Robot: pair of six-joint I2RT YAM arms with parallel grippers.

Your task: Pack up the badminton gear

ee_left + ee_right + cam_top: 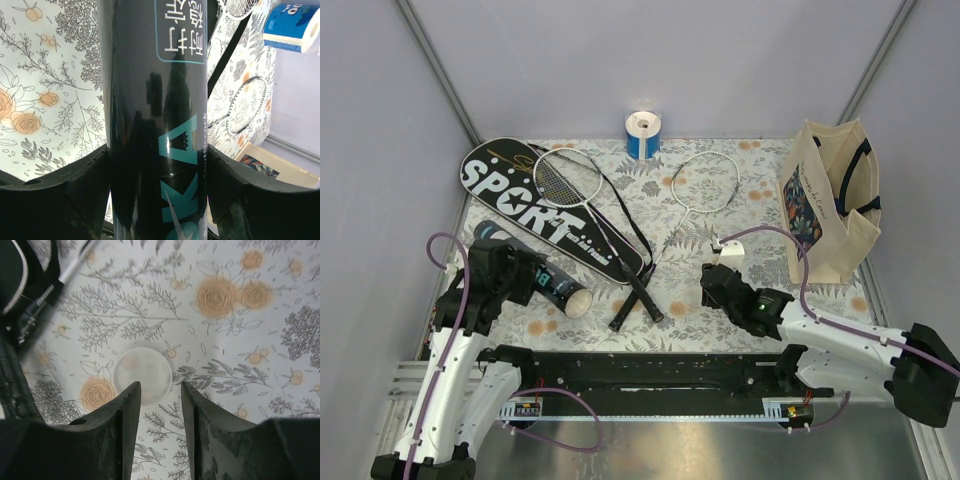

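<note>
Soft, even light fills the top external view: the white floral-printed tablecloth [740,215] is bright, and objects cast only faint shadows. In the left wrist view the glossy black cylindrical tube with teal lettering [150,125] carries pale vertical sheen and dim reflections, and the picture darkens toward six o'clock. The right wrist view is soft. A black racket handle with white print [35,307] at ten o'clock is smeared by blur, and the pale round disc [142,374] looks hazy.
</note>
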